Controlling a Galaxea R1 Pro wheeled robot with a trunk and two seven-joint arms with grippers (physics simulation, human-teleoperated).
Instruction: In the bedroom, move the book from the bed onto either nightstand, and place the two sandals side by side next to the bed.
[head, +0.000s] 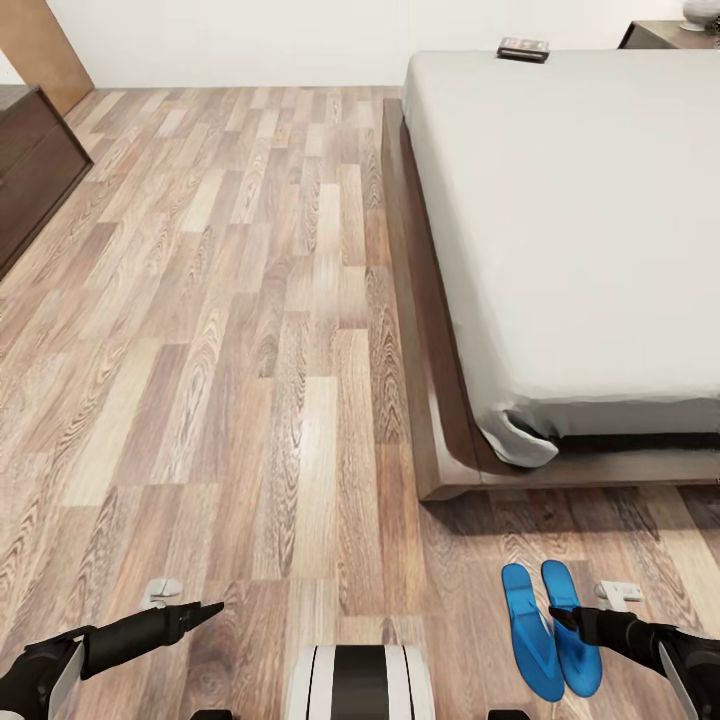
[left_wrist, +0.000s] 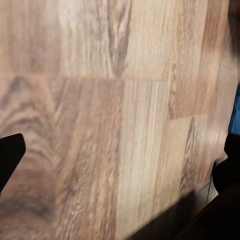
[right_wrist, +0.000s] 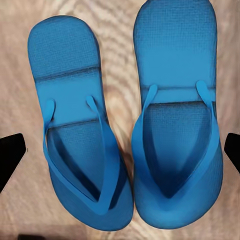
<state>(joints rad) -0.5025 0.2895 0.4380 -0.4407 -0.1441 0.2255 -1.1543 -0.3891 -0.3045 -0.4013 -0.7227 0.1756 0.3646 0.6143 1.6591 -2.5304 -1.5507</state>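
Note:
Two blue sandals lie side by side on the wood floor just past the foot of the bed (head: 560, 200), one (head: 525, 625) to the left of the other (head: 563, 585). My right gripper (head: 556, 614) hangs open just above them; its wrist view looks straight down on both sandals (right_wrist: 80, 140) (right_wrist: 175, 125), with a dark fingertip (right_wrist: 10, 155) at each side. The book (head: 523, 48) rests at the far end of the white mattress. A nightstand (head: 660, 35) stands beyond the bed's far right corner. My left gripper (head: 214, 607) is open over bare floor, holding nothing.
A dark brown low dresser (head: 30, 160) lines the left wall, with a brown door (head: 45, 45) behind it. Wide wood floor (head: 250, 300) runs along the bed's left side. The robot's base (head: 360, 682) shows at the bottom centre.

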